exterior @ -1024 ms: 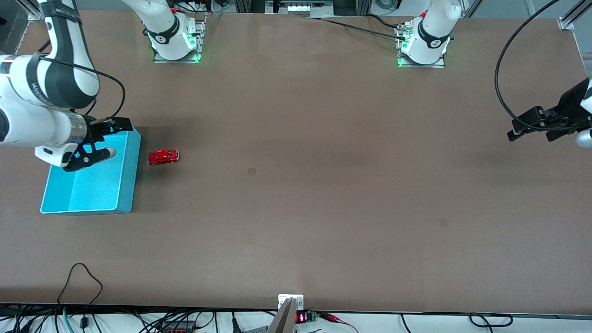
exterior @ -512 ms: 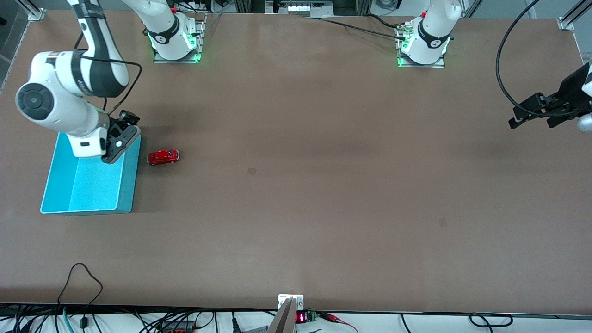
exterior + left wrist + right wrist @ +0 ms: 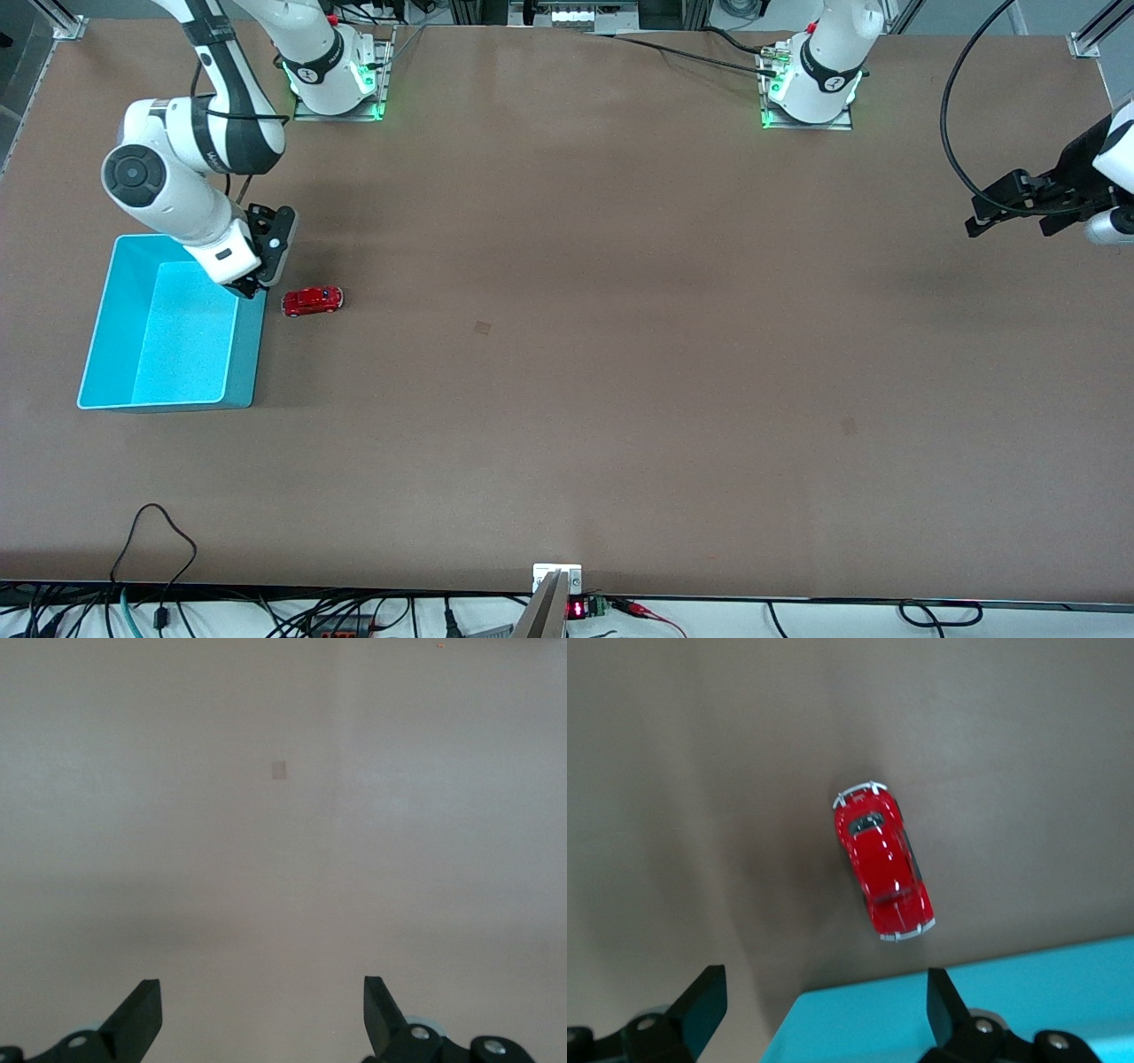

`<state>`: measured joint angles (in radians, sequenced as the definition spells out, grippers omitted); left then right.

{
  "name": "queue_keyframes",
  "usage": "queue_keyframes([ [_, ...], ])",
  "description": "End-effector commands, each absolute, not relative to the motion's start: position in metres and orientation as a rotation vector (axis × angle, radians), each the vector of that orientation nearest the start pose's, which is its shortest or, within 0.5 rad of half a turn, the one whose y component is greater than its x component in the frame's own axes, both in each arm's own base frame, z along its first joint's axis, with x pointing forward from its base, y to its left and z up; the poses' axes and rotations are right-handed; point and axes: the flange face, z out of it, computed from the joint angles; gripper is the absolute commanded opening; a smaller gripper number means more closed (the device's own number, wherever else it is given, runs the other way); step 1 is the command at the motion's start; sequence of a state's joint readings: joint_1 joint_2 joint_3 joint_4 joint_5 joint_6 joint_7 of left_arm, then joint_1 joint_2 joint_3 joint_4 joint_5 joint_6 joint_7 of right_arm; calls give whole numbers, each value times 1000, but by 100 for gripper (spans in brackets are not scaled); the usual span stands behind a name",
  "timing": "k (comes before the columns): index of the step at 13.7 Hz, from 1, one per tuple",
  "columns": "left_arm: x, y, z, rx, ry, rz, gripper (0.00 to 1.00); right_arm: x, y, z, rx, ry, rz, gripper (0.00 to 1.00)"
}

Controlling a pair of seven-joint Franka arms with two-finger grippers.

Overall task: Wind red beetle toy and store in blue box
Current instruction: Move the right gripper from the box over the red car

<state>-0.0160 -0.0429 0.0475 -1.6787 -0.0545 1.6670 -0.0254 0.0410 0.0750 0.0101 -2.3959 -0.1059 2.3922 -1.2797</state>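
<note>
Right claw [image 3: 251,288] hangs low over the box's [image 3: 251,354] wall nearest the toy, at the corner farthest from the front camera, its fingers [image 3: 700,1001] spread wide with nothing between them. Its arm comes down from the base at the top of the front view, elbow bent out over the surface [image 3: 620,354], wrist tilted toward the toy.

Beside the box, on the surface, the toy [image 3: 312,300] rests on its wheels. Its long axis runs along the table's length, roughly square to the box's long wall, one end toward the box and the other toward the left arm's end. It is just clear of the box and close to the claw, not between the fingers. In the right wrist view the toy [image 3: 884,861] lies ahead of the open fingers, with the box's [image 3: 966,997] edge between them.

Left claw [image 3: 1010,213] waits in the air over the left arm's end of the surface, fingers [image 3: 137,1014] spread and empty.
</note>
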Motion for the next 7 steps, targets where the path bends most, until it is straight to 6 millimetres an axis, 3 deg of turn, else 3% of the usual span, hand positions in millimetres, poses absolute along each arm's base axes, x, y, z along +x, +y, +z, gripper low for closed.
queue_keyframes([
  [1, 548, 8, 612, -3193, -62, -47, 100, 472, 35, 261, -2314, -2176, 94, 100],
  [3, 548, 6, 609, -3178, -57, -22, 100, 475, 47, 249, -2239, -2272, 49, 100],
  [7, 546, 10, 605, -3176, -81, -2, 100, 480, 49, 229, -2153, -2377, -14, 100],
])
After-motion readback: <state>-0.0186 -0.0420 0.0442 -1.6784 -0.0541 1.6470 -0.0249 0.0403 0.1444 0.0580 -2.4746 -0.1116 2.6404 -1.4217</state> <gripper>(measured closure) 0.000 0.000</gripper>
